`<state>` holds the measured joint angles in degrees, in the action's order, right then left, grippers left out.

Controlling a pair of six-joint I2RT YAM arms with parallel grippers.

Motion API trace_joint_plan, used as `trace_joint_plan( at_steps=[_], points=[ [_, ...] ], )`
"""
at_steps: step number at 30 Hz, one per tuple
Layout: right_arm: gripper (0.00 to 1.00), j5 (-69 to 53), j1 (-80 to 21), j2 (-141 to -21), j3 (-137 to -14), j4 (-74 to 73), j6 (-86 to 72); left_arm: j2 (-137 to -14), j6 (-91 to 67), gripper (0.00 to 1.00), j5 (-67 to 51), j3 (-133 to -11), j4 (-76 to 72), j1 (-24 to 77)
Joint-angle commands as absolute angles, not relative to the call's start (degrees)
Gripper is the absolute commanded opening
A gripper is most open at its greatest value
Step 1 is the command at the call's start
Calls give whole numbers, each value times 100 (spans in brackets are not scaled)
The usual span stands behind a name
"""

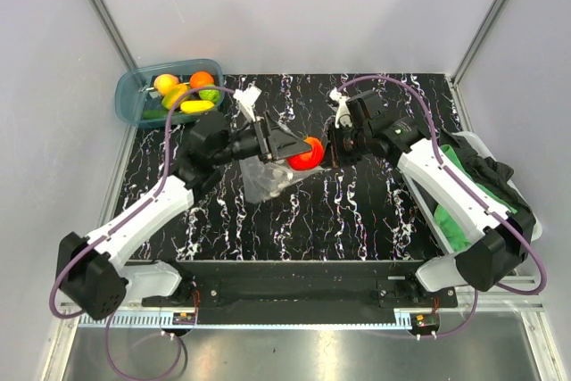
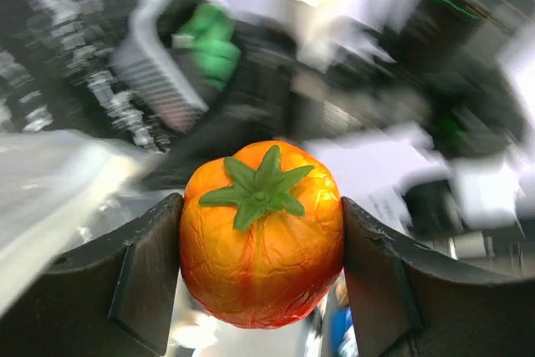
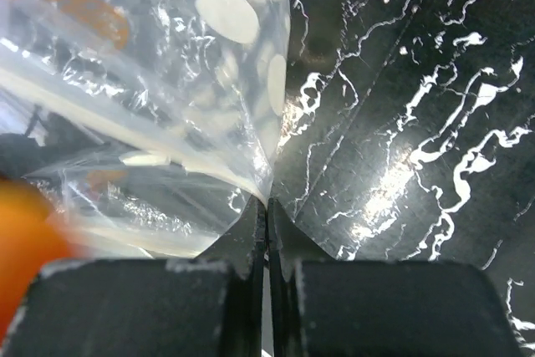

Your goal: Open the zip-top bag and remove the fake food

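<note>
The tomato (image 2: pixel 261 236) is pinched in the left fingers (image 2: pixel 142 282), near the bag (image 1: pixel 265 183) at the surface's (image 1: pixel 357 220) centre. The bag's edge is nipped by the pressed-together right fingers (image 3: pixel 209 298). The tomato is best put into the bag (with the bag pinned).

The fake tomato (image 2: pixel 261 248) is orange-red with green leaves, the bag (image 3: pixel 167 106) clear, pale-dotted.
</note>
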<state>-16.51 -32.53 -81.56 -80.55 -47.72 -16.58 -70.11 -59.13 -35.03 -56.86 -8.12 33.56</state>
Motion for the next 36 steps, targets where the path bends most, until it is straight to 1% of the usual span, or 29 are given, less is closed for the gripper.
trace_joint_plan(
  at_steps=[1,3,5,7,8,9,10,11,12,13,14,17,19,23,25,26,28,29,30,31,32,33,35,36],
  points=[
    [0,-1696,-3130,-8270,-8173,-4720,-1898,-6460,-5608,0,-4884,-5432,-2925,3243],
    [0,-1828,-3050,-8463,-8279,-4763,-1968,-6460,-5642,0,-5114,-5440,-3092,3243],
    [0,-2021,-2962,-8630,-8446,-4755,-2021,-6704,-6168,0,-5316,-5423,-4101,3234],
    [0,-2100,-2901,-8779,-8612,-4781,-2039,-6968,-6958,0,-5458,-5519,-5216,3191],
    [0,-2135,-2874,-8815,-8657,-4790,-2048,-7300,-7274,0,-5441,-5572,-5664,3182],
    [0,-2188,-2848,-8859,-8736,-4790,-2057,-7486,-7991,0,-5371,-5703,-6548,3173],
    [0,-2267,-2769,-8929,-8780,-4799,-2074,-7706,-8398,0,-5301,-5791,-7113,3138],
    [0,-2241,-2734,-8956,-8815,-4851,-2083,-8178,-8820,0,-5161,-5931,-7667,3120],
    [0,-2250,-2681,-9000,-8885,-4860,-2083,-8444,-9651,0,-5081,-6089,-8613,3120],
    [0,-2241,-2646,-9078,-8929,-4886,-2100,-8681,-9990,0,-5028,-6465,-8935,3103],
    [0,-2215,-2515,-9105,-8973,-4956,-2118,-9023,-10237,0,-4975,-6617,-9112,3094],
    [0,-2136,-2190,-9228,-9158,-5175,-2057,-9307,-10450,0,-4930,-6943,-9150,3041],
    [0,-1769,-1979,-9342,-9377,-5387,-1847,-9448,-10503,0,-5403,-7188,-8861,2997],
    [0,-1416,-1609,-9413,-9729,-5651,-1433,-9466,-10539,0,-5817,-6866,-8509,2883],
    [0,-1406,-1573,-9466,-9835,-5686,-1336,-9309,-10267,0,-5871,-6620,-8070,2760],
    [0,-1458,-1573,-9466,-9818,-5678,-1345,-9090,-9691,0,-5967,-6514,-7764,2690],
    [0,-1634,-1573,-9413,-9625,-5625,-1406,-8817,-8724,0,-6073,-6442,-5914,2444],
    [0,-1678,-1573,-9378,-9546,-5564,-1424,-8572,-7396,0,-5995,-6512,-4984,2339],
    [0,-1740,-1565,-9282,-9397,-5537,-1424,-8465,-6609,0,-5838,-6852,-2843,2103],
    [0,-1766,-1573,-9229,-9317,-5502,-1415,-8394,-5844,0,-5601,-7082,-1708,1987],
    [0,-1775,-1573,-9168,-9256,-5450,-1424,-8420,-4592,0,-4972,-7389,-739,1873],
    [0,-1784,-1573,-9063,-9168,-5432,-1441,-8481,-4162,0,-4627,-7844,724,1655],
    [0,-1828,-1573,-8974,-9097,-5379,-1520,-8762,-3781,0,-4037,-8076,1490,1364],
    [0,-1889,-1573,-8904,-9036,-5362,-1581,-8858,-3805,0,-3912,-8112,1564,1040]
  ],
)
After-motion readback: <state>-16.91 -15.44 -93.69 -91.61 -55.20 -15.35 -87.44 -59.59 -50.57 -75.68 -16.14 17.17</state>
